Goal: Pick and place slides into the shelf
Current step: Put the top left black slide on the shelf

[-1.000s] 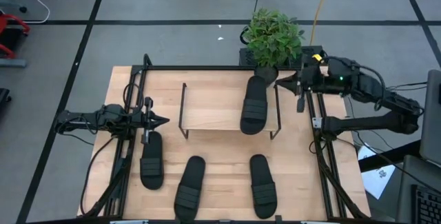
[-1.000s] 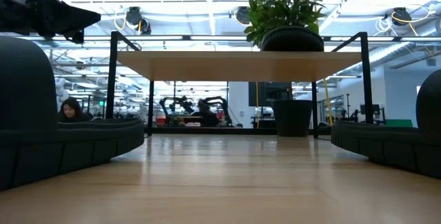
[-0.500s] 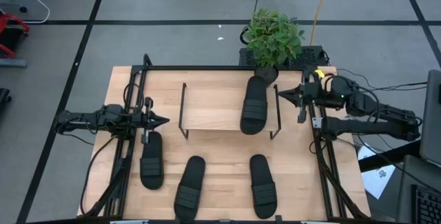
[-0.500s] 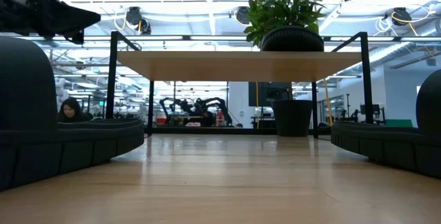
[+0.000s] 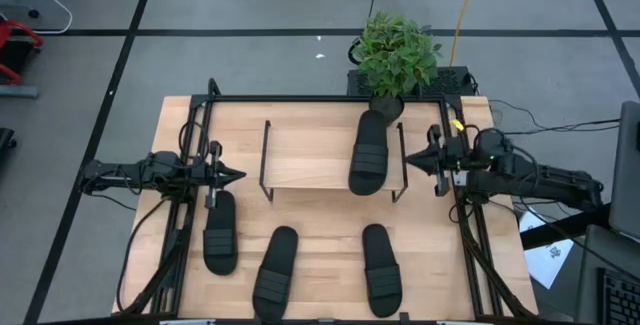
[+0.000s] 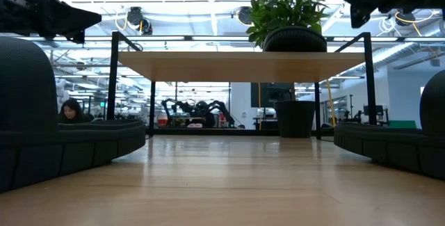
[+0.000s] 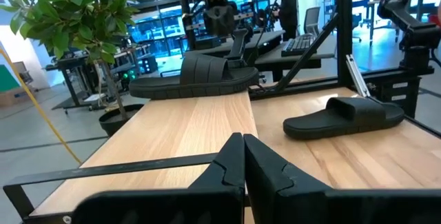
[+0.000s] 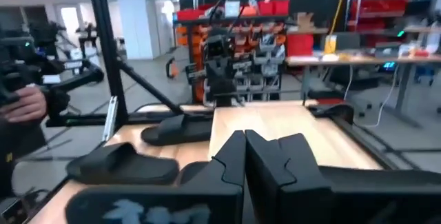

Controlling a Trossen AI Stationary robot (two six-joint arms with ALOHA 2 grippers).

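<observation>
The shelf (image 5: 310,160) stands in the middle of the table, a light board on a thin black frame. One black slide (image 5: 369,155) lies sole down on its right half, with the far end overhanging the board. Three more slides (image 5: 220,232) (image 5: 275,273) (image 5: 382,268) rest flat on the table nearer the front. My left gripper (image 5: 238,176) is shut, hovering left of the shelf above the leftmost slide's far end. My right gripper (image 5: 408,161) is shut too, just right of the shelf's right end. Both point toward the shelf and touch nothing.
A potted plant (image 5: 398,53) stands beyond the table's far edge, behind the shelf. Black rails (image 5: 465,225) run along the table's left and right sides. Bare tabletop shows under the shelf (image 6: 229,170) and between the slides. The shelf's left half (image 5: 300,155) carries nothing.
My right gripper has moved from the table's far right corner toward the near edge, along the shelf's right end, staying shut. In the low view it has come into the picture at the upper right. The left arm and all slides have kept still.
</observation>
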